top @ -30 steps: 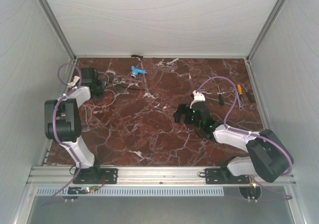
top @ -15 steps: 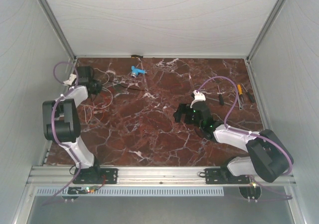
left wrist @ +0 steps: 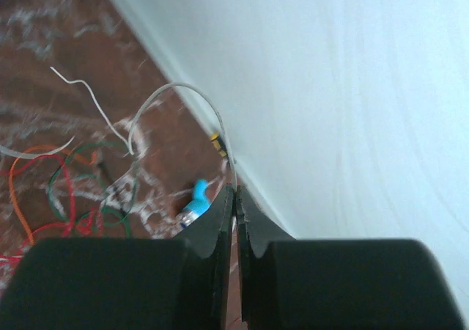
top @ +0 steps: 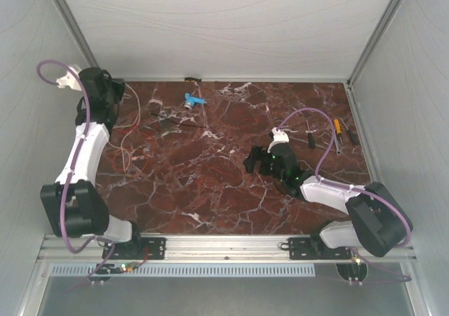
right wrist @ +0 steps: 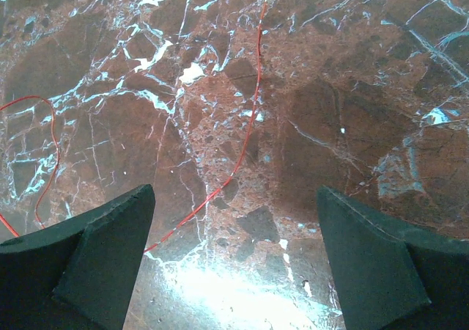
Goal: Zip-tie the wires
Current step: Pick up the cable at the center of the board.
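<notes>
Left gripper [left wrist: 234,194]: fingers pressed flat together, with no gap showing, up above the far-left corner of the table [top: 210,196] and close to the white back wall.
Held strand: one pale strand of the wires [left wrist: 176,86] arcs up and drops into the seam at the fingertips, where it looks pinched.
Wires: the rest is a loose tangle of red, orange, white and green loops on the surface below. It lies near the far-left corner and trails along the left edge.
Right gripper [right wrist: 234,260]: fingers wide apart and holding nothing, low over the right half of the surface and pointing toward its middle.
Under the right gripper: a single red strand crosses the marble between the two fingers without touching either.
Blue-and-white piece [top: 193,100]: small, lying by the far edge left of centre, just beyond the tangle.
Hand tools [top: 337,135]: a few slim ones near the right edge, toward the far-right corner.
Table: dark red marble with white veins.
</notes>
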